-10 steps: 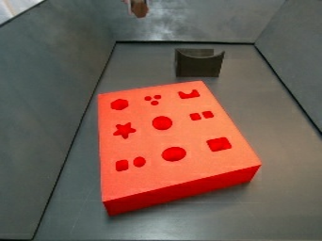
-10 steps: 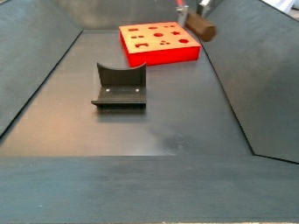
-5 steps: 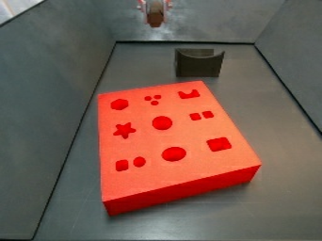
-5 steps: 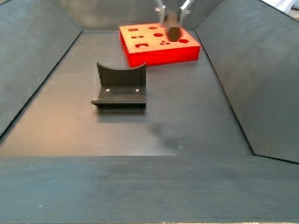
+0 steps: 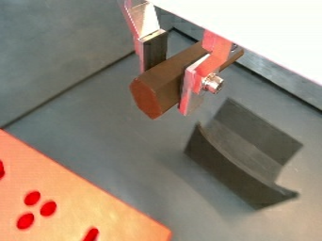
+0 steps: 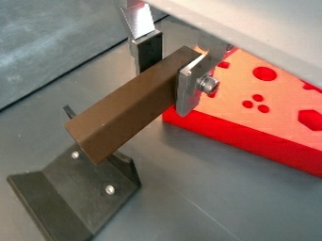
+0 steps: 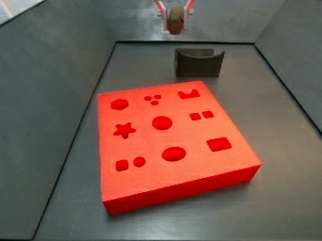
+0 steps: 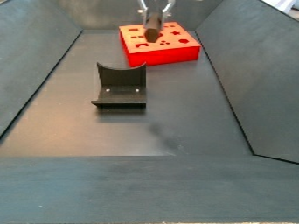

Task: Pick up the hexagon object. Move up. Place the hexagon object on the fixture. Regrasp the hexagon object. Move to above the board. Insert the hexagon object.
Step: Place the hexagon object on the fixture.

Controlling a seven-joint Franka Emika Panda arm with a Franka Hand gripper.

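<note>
My gripper [image 5: 176, 58] is shut on the hexagon object [image 5: 161, 85], a reddish-brown peg held crosswise between the silver fingers in both wrist views [image 6: 126, 118]. In a side view the gripper [image 7: 175, 19] hangs high in the air with the peg [image 7: 176, 23], above and a little left of the fixture [image 7: 199, 62]. In the side view from the opposite end the gripper [image 8: 152, 19] and peg [image 8: 151, 32] show in front of the red board [image 8: 163, 54]. The fixture [image 8: 119, 86], a dark block with a curved notch, stands bare. The board [image 7: 170, 141] lies flat with its recesses bare.
Grey sloping walls [image 7: 56, 56] close in the dark floor [image 8: 152, 131] on all sides. The board fills the middle of the bin; the fixture stands apart from it near the end wall.
The gripper with the peg has moved sideways over the past second, from off the board's side towards the fixture's side, still held high.
</note>
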